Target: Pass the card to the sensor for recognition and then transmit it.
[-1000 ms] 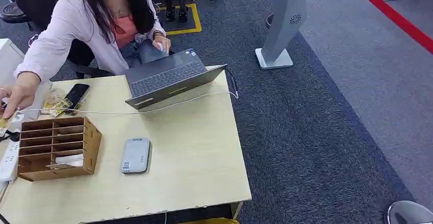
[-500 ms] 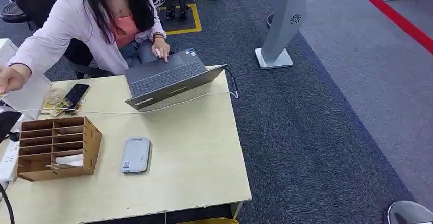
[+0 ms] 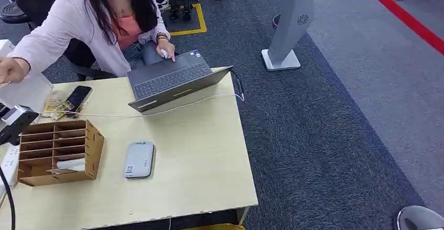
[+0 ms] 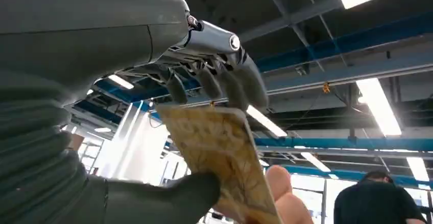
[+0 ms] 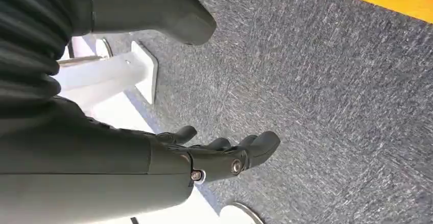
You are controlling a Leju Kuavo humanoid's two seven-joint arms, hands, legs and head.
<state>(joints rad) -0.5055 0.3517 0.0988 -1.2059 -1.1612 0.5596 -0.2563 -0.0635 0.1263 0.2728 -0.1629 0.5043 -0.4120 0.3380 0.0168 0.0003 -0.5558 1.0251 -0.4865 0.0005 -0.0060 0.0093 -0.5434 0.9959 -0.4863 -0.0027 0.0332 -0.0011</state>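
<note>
- Card is being held out by a person between the open thumb and fingers of the left hand, now raised at the bench's left edge, where it was already partly in view earlier.
- A person's hand is still holding it, suggesting the card is just being handed over.
- Sensor is lying flat beside the wooden rack; laptop and cable are sitting beyond.
- Right hand is hanging released over carpet.

One card, held at the open left robot hand by one person's hand right behind it. On the surface: one laptop, one wooden organizer, one grey sensor, one phone.
</note>
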